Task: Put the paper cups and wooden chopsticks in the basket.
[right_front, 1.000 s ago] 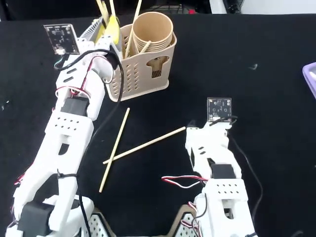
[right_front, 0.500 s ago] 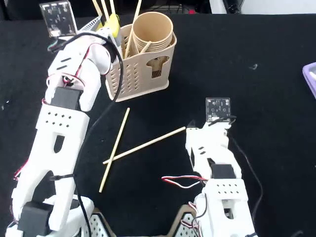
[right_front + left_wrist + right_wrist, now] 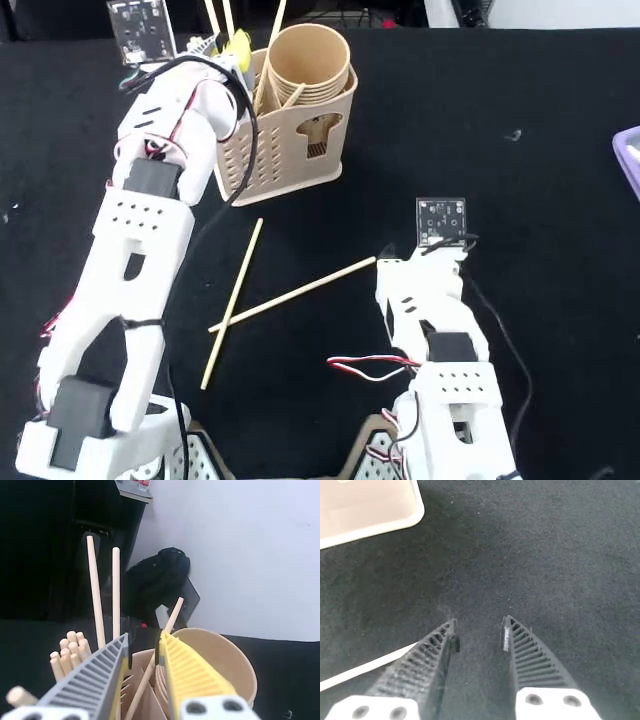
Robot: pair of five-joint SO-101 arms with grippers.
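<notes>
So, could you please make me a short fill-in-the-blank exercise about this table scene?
1. ___ loose chopsticks lie on the table.
2. The stacked paper cups stand inside the ___.
3. The right pincer, just above the table, is ___.
Missing words: two; basket; open.

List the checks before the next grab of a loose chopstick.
1. Cups in basket: ok.
2. All chopsticks in: not ok. The steep chopstick and flat chopstick lie crossed on the table.
3. Right gripper open: ok.
4. Flat chopstick between its fingers: not ok, its end lies beside one finger.
5. Left gripper away from basket: not ok, it hangs at the rim.
</notes>
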